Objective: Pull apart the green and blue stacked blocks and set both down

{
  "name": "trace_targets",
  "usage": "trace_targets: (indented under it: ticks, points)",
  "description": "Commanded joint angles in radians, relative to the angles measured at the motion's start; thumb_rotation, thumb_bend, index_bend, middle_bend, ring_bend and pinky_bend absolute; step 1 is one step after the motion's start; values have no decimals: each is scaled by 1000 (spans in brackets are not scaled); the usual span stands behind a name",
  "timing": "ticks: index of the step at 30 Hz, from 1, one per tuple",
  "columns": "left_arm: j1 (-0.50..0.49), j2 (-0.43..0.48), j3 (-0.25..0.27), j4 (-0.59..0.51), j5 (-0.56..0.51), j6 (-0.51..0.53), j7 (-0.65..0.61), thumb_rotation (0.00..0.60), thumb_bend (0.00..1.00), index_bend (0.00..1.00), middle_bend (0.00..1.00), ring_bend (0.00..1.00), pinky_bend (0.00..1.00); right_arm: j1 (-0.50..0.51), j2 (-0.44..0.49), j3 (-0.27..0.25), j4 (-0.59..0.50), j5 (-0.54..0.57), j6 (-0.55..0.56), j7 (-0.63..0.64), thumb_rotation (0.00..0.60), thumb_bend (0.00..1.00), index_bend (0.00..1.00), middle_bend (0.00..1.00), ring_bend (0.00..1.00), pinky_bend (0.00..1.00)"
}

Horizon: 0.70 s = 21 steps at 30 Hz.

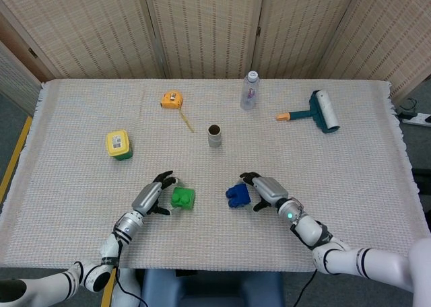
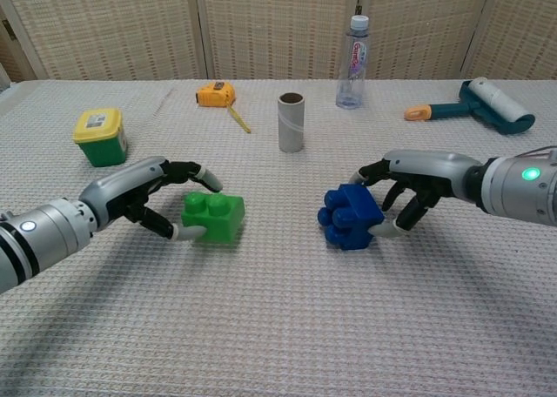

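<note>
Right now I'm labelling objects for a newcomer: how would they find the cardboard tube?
Start at the clear water bottle standing at the table's far edge. Just nearer and left stands the cardboard tube, upright, open-topped. It is the only plain brown cylinder.

A lab-like test setup: cloth-covered table [image 1: 350,186] (household odds and ends on it) before woven folding screens [image 1: 202,24].

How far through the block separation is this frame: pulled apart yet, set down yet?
Done: the green block and blue block are already apart, with bare cloth between them. In hand: the left hand holds the green block, which rests flat on the table; the right hand holds the blue block, tilted, studs facing the camera. Left: settle the blue block and release both.
</note>
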<state>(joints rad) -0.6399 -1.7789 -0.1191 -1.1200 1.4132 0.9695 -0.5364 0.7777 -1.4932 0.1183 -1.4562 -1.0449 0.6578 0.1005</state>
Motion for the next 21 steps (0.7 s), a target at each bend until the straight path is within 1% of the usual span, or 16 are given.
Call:
trace_targets:
  ticks: [1,3,6,10,13,17,20,21]
  points:
    - [-4,2,-10,-5,-10,-3,9,600,433,27,0,0,0,4,34,-3,-34,-11,-10,-15,600,397,1,0,0,98]
    - [-5,0,-21,-9,-19,0,12,600,433,1,0,0,0,5,64,-6,-68,-24,-6,-34,600,398,0,0,0,69]
    - [-9,4,-30,-15,-25,-1,24,600,433,0,0,0,0,-3,110,-6,-131,-42,17,-49,600,395,0,0,0,50]
    - [-12,18,-27,-35,-22,-2,49,600,432,0,0,0,0,-15,177,0,-217,-56,35,-46,600,394,0,0,0,33]
    - [-10,45,-22,-76,-10,8,69,600,432,0,0,0,0,-34,236,8,-286,-87,65,-33,600,394,0,0,0,20]
    - [-4,129,1,-171,25,24,117,600,433,0,0,0,0,-73,305,6,-352,-171,139,-33,600,393,0,0,0,2]
    - [27,202,10,-250,28,74,210,600,436,0,0,0,0,-123,326,-27,-349,-265,249,-109,600,393,0,0,0,0]
    - [48,223,9,-276,21,111,263,600,437,0,0,0,0,-152,318,-43,-333,-300,312,-162,600,393,0,0,0,0]
